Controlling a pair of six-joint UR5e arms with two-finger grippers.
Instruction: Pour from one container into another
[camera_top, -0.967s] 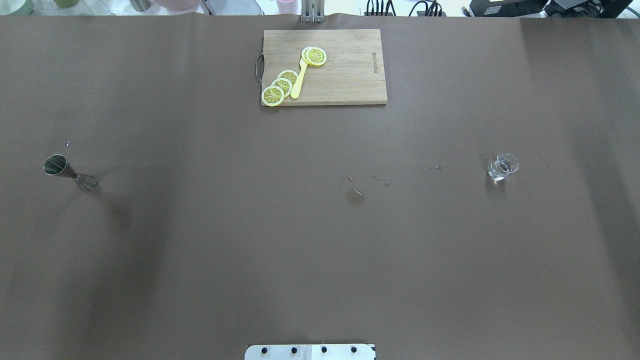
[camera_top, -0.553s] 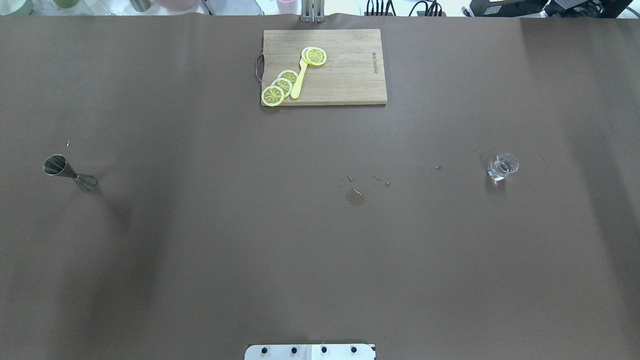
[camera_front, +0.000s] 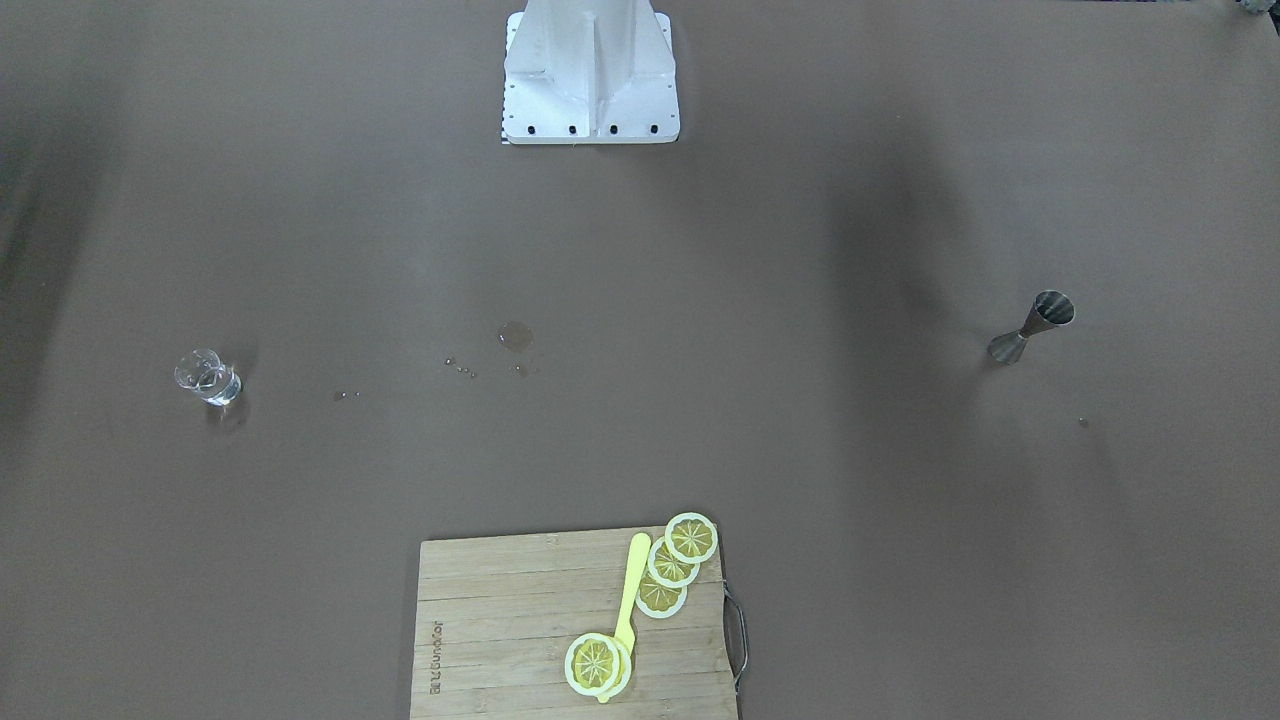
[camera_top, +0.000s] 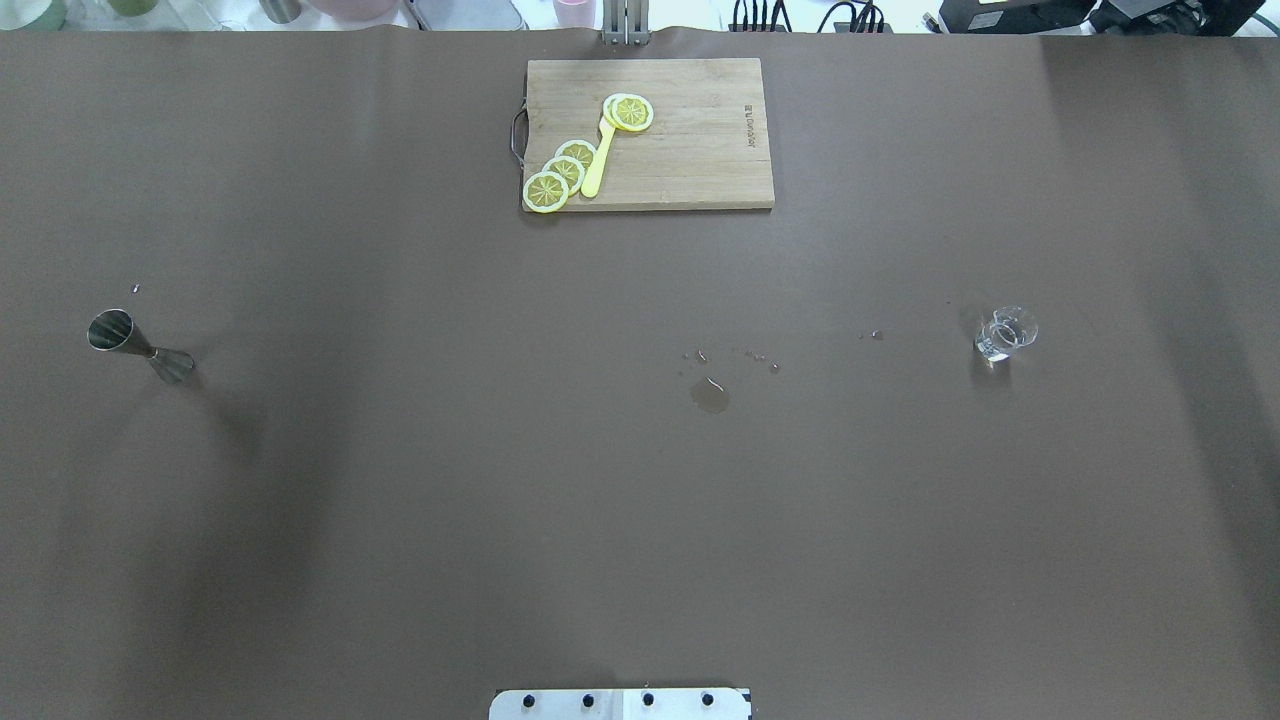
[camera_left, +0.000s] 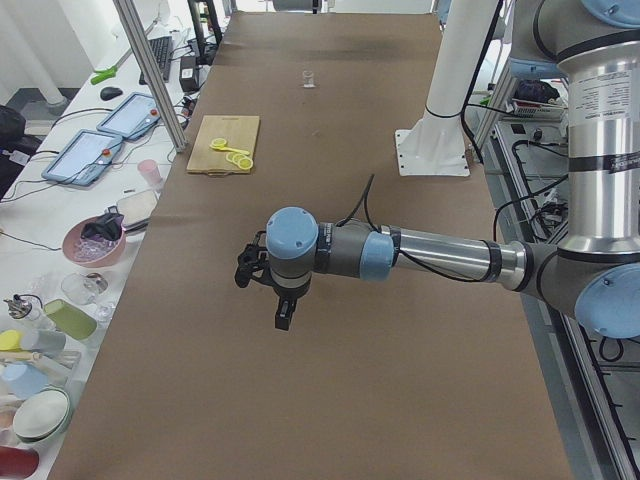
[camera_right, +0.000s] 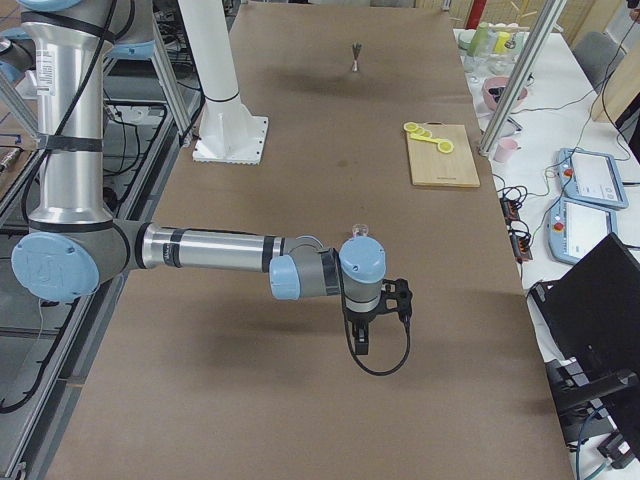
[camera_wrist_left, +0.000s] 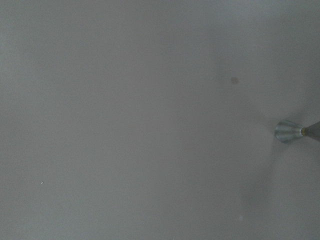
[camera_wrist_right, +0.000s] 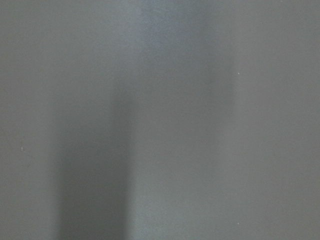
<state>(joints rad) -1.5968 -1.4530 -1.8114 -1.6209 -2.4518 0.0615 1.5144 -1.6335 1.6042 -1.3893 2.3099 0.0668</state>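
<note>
The small clear glass cup (camera_top: 1005, 335) stands upright on the brown table at the right, also seen in the front-facing view as the glass cup (camera_front: 208, 378). Far across at the left stands the steel hourglass jigger (camera_top: 140, 346), which the left wrist view catches as the jigger (camera_wrist_left: 292, 131) at its right edge. Neither gripper shows in the overhead or front-facing views. The left gripper (camera_left: 285, 320) hangs above the table in the exterior left view, and the right gripper (camera_right: 361, 345) hangs near the glass cup (camera_right: 361, 231) in the exterior right view. Whether either is open or shut, I cannot tell.
A wooden cutting board (camera_top: 650, 133) with lemon slices (camera_top: 563, 172) and a yellow utensil lies at the table's far middle. A small puddle (camera_top: 709, 396) and droplets mark the centre. The robot base plate (camera_top: 620, 703) sits at the near edge.
</note>
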